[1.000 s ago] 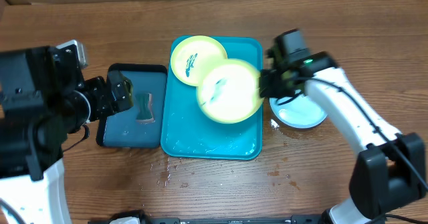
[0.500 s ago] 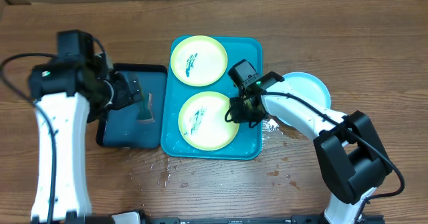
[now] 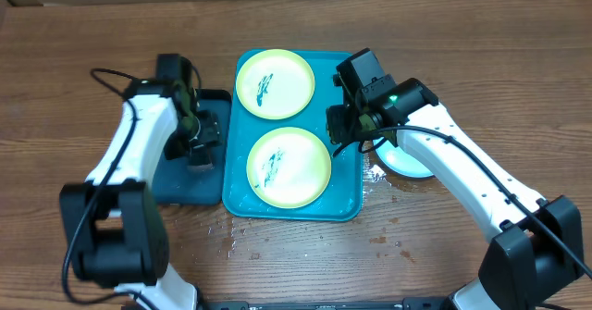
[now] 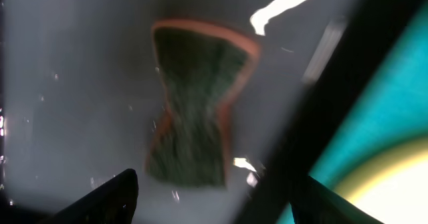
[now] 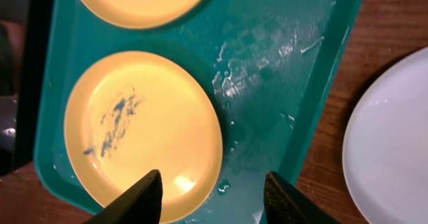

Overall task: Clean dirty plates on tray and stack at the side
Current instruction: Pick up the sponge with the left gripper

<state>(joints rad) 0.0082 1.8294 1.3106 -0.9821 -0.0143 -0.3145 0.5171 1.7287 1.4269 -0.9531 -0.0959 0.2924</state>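
The scribbled yellow-green round plastic plate lies on the bright cyan plastic tray, under and left of our spread, empty right gripper. Our left gripper, likewise spread, hangs over the green bow-tie sponge, its length running ahead.

No legible text, label, brand, number or sign in any view. The blue-green marks on the rear plate and the front plate are irregular scribbles, not characters.
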